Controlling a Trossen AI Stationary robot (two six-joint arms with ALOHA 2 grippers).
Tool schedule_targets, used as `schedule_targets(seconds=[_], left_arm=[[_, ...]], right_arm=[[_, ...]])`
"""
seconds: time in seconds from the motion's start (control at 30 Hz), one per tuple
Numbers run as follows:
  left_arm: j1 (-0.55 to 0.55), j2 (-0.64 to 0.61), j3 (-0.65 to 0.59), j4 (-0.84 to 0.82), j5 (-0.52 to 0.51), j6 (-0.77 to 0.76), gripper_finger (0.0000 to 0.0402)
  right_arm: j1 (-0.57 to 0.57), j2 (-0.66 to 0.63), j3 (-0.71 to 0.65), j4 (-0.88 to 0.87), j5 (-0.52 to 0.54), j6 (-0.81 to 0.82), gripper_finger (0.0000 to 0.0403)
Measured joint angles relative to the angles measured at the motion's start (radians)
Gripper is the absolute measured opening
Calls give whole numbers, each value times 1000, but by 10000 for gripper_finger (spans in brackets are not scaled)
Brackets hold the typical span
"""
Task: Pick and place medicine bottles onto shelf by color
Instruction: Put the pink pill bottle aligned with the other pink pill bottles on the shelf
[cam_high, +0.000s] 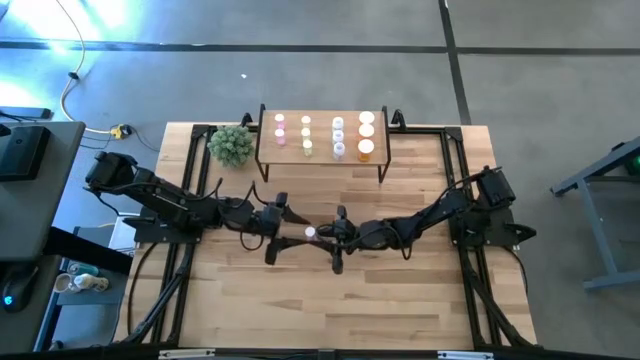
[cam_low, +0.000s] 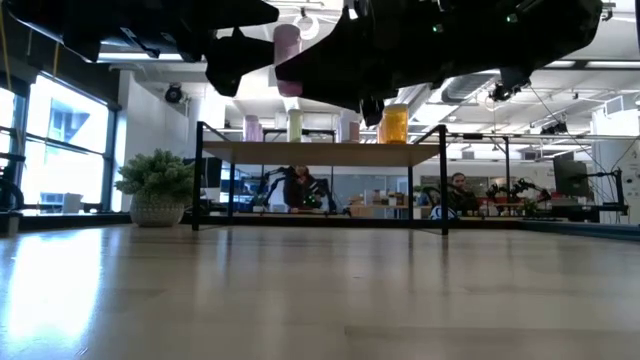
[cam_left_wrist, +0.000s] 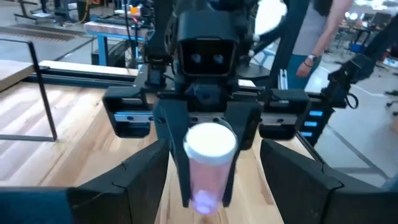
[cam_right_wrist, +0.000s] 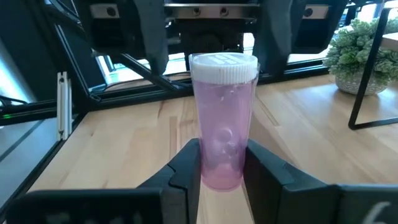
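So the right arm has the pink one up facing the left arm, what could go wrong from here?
1. The right gripper pinches the translucent pink pill bottle with white cap only near its base, so it could tip or slip out.
2. The open left gripper straddles the bottle mid-air above the table; a mistimed release could likely drop it.
3. The small light-wood shelf already holds bottles; placing another could knock one over.
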Motion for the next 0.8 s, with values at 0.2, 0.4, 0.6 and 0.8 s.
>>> schedule_targets(seconds=[0.2, 0.4, 0.6, 0.8], left_arm=[[0, 0, 0, 23, -1, -14, 243], [2, 0, 0, 24, -3, -14, 243], [2, 0, 0, 71, -62, -15, 243], [2, 0, 0, 74, -65, -25, 243]], right_arm=[[0, 0, 0, 2, -2, -6, 85], [-10, 0, 0, 46, -3, -27, 85], [-33, 0, 0, 52, -3, -27, 85], [-32, 0, 0, 60, -8, -30, 85]])
